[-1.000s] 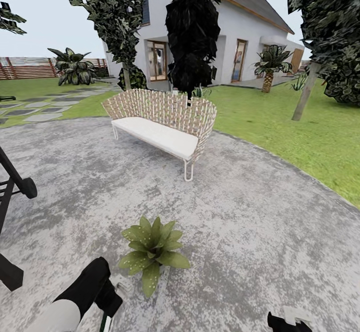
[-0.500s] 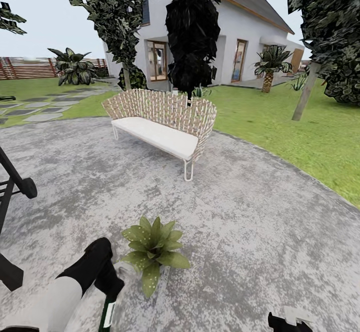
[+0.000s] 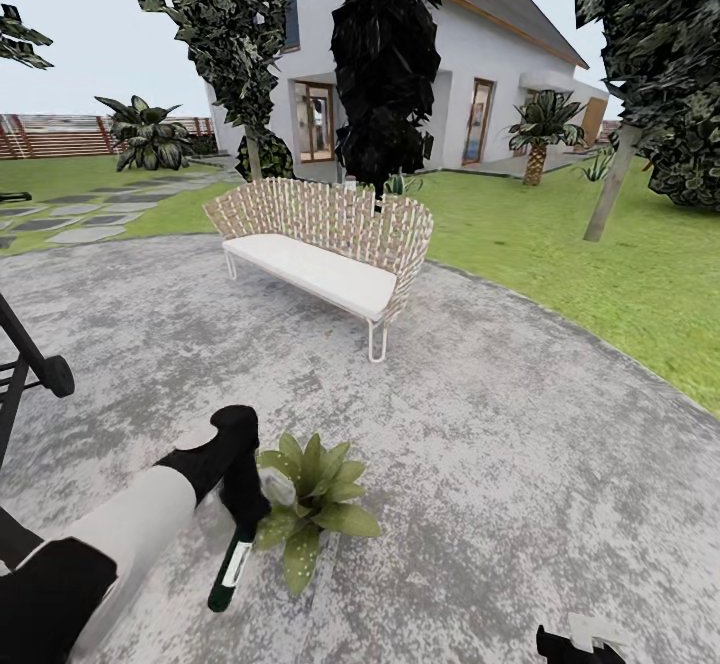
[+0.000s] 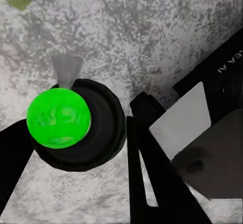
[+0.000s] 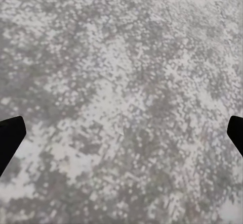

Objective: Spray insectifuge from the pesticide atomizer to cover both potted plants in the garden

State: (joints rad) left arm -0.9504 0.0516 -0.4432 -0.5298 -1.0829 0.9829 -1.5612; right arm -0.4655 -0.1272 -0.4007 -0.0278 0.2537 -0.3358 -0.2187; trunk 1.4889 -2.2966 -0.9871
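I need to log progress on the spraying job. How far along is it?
Done: the pesticide atomizer is picked up, shut in the left gripper. In hand: it hangs right beside one potted plant on the stone patio; in the left wrist view a pale cone sits at its green-topped head, perhaps spray. Left: finishing this plant, then a second one. The right gripper is open over bare stone.
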